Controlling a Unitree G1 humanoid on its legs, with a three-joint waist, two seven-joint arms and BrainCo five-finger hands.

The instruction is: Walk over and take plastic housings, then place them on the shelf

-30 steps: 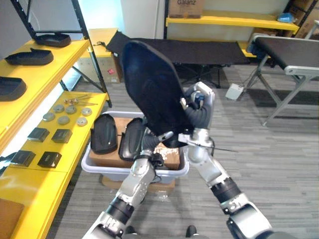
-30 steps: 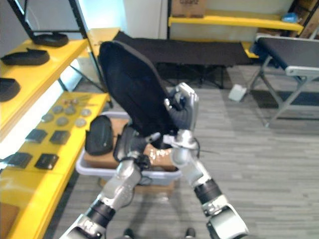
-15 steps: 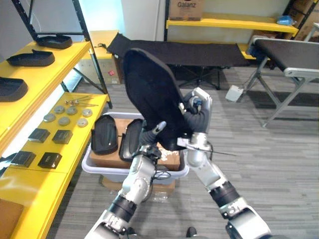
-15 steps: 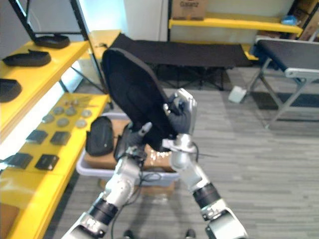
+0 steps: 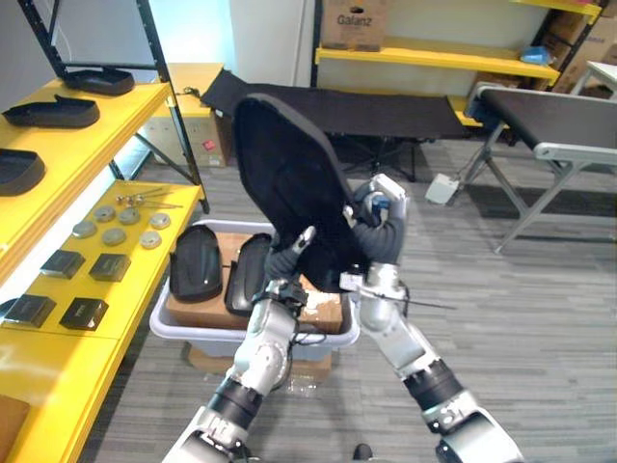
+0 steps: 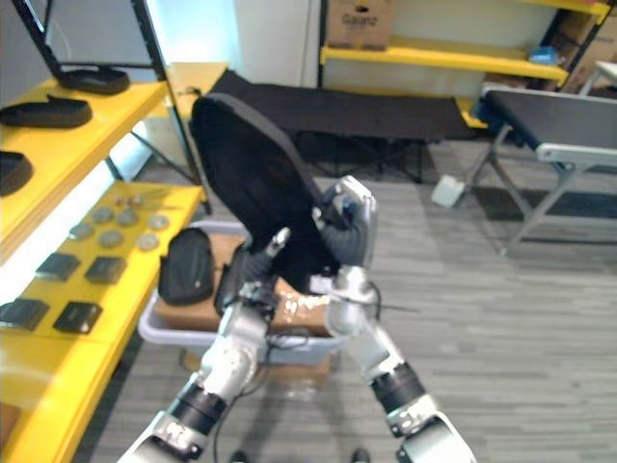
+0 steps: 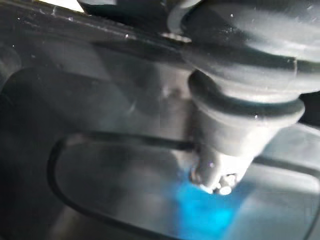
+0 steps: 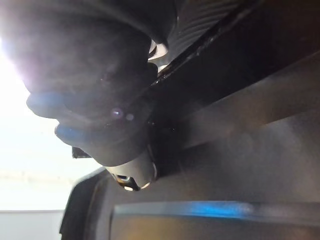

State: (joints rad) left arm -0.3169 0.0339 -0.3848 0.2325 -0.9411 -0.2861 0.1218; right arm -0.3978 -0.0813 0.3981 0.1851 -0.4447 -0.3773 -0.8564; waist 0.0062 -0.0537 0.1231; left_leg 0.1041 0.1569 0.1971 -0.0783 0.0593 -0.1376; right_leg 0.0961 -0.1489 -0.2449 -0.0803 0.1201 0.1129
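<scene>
Observation, nearest first. My left robot hand [image 5: 301,243] is set against the lower face of the plastic housing [image 5: 287,159]. The one finger I can see lies straight along the dark surface, and this hand has just closed to clamp the part rather than prop it. My right robot hand [image 5: 378,224] sits at the housing's opposite lower edge, just across from the left. It bears on the part, and it is nearly closed. The housing is held upright between the two, its broad end well above both hands. In my judgement two hands are used because the shell is large and would swing in one.

Directly below both hands is a grey bin [image 5: 183,326] on the floor. It holds a cardboard box [image 5: 323,307] and two more housings [image 5: 197,260], which lean side by side to the left of my left robot hand. They are evidently the remaining stock.

Further left of the left hand runs the yellow shelf [image 5: 106,116]. Its upper levels already carry placed housings [image 5: 53,111], lying flat and spaced apart. Its lower level holds round discs [image 5: 114,234] and small black blocks [image 5: 66,263].

Beyond the raised housing stands a black cot [image 5: 386,106].

Assessment: pick-up complete, placing not yet done. The next move calls for a turn to the left, keeping the tall part clear of the shelf upright.
</scene>
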